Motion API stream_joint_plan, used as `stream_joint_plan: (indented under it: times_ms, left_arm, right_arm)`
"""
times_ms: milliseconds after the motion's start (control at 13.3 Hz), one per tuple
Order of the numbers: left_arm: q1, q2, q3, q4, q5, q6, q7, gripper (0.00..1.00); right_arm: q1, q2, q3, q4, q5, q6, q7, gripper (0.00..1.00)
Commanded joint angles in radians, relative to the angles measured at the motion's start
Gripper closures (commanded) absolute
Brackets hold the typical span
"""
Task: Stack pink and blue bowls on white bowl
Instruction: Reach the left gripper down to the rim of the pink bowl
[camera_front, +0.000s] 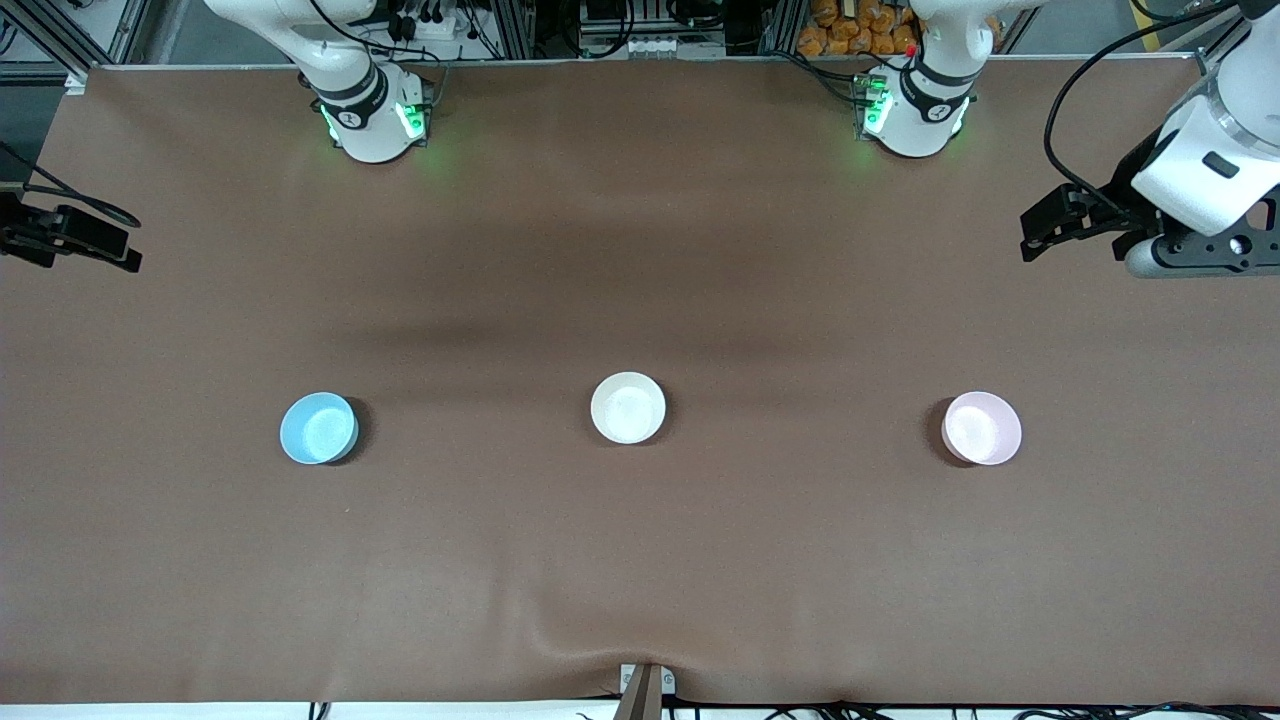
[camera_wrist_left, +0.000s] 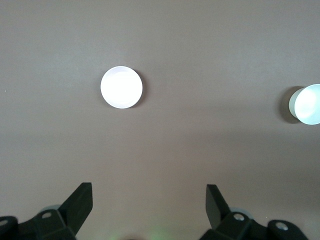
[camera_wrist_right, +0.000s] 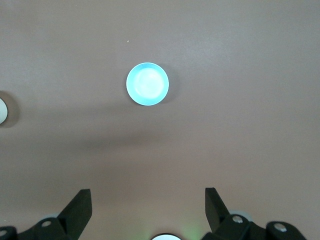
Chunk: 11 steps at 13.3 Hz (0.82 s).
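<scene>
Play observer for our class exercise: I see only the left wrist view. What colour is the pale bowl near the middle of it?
Observer: The front view shows it is the pink bowl, toward the left arm's end of the table.
Operator: And the bowl cut off at my view's edge?
Observer: That is the white bowl, midway between the pink one and the blue bowl.
Operator: What about the right arm?
Observer: The right gripper hangs open over the table's right-arm end, holding nothing.
</scene>
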Motion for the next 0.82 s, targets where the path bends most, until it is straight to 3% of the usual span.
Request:
stream_joint_plan:
  times_ms: [0,375,750]
  left_arm:
    - [0.010,0.025,-0.006,0.009,0.011,-0.002,0.020,0.00]
    - [0.018,0.091,-0.004,-0.046,0.082,0.097,0.021,0.00]
    - [0.091,0.108,0.003,-0.293,0.100,0.412,0.021,0.00]
  right_arm:
    - [-0.017,-0.009,0.024,-0.004,-0.009,0.000,0.002,0.00]
    - [-0.017,-0.006,0.026,-0.004,-0.010,0.030,0.007,0.00]
    - [0.020,0.013,0.021,-0.005,-0.013,0.054,0.014,0.00]
